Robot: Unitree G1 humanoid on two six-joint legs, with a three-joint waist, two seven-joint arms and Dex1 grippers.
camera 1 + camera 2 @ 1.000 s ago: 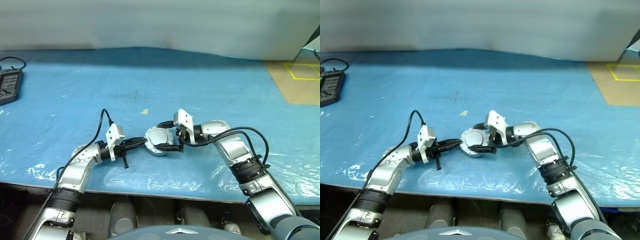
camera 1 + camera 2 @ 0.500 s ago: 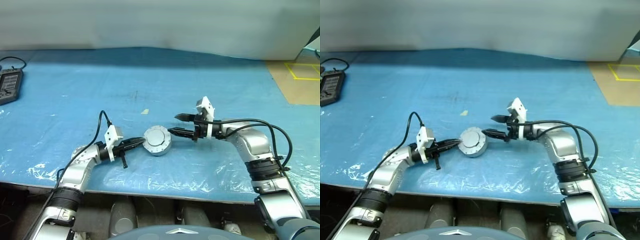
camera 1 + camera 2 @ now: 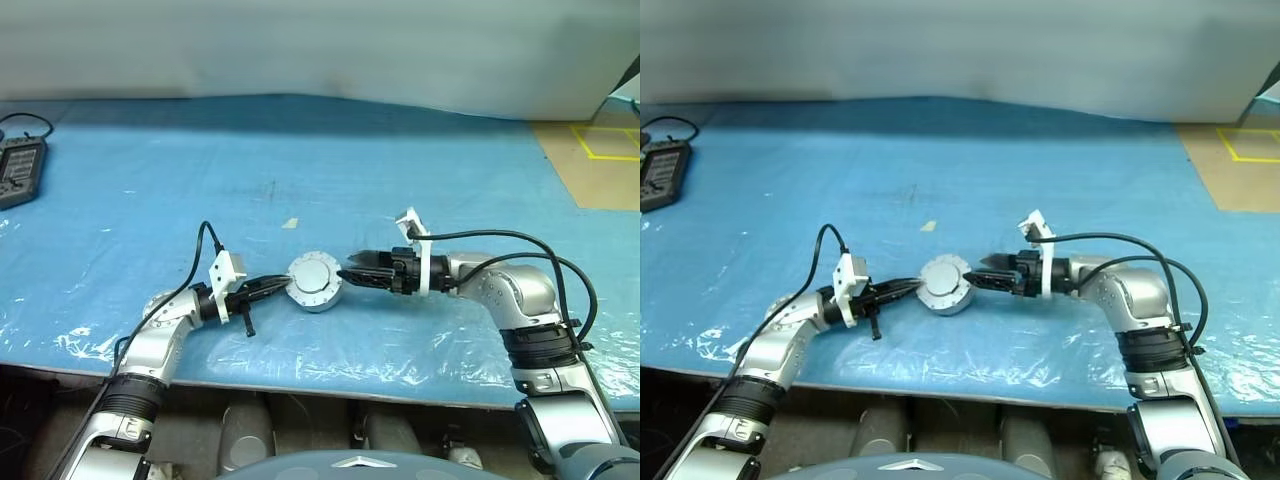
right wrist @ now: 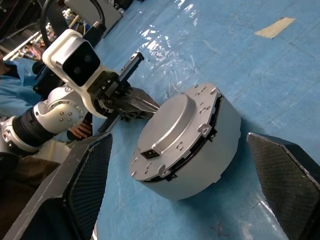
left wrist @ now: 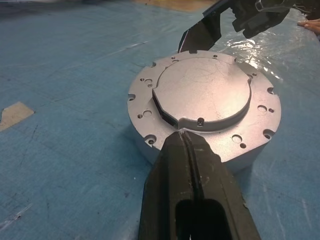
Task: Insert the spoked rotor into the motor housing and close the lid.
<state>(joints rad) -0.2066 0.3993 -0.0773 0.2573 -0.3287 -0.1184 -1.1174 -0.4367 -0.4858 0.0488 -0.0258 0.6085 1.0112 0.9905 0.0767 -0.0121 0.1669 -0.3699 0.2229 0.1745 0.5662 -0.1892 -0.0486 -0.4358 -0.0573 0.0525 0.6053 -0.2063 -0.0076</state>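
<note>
The motor housing (image 3: 318, 297) stands on the blue table with the lid (image 3: 316, 274) lying on top, smooth face up. A thin dark gap shows under the lid's rim (image 4: 150, 167) above the housing wall (image 4: 212, 155). The spoked rotor is hidden. My left gripper (image 3: 283, 287) is shut with nothing in it, and its fingertips (image 5: 186, 145) rest against the housing's left side at the lid's edge. My right gripper (image 3: 350, 273) is open just right of the housing and points left at it, touching nothing. Its fingers (image 4: 87, 180) stand wide on either side.
A dark handheld device (image 3: 20, 170) with a cable lies at the far left. A small tan scrap (image 3: 289, 223) sits behind the housing. Crinkled clear film (image 3: 420, 345) covers the table's front edge. A brown surface with yellow tape (image 3: 595, 160) lies at the far right.
My right gripper, which had its fingers around the housing and lid, has let go, rolled, and drawn back to the right. The left gripper and the housing stayed put.
</note>
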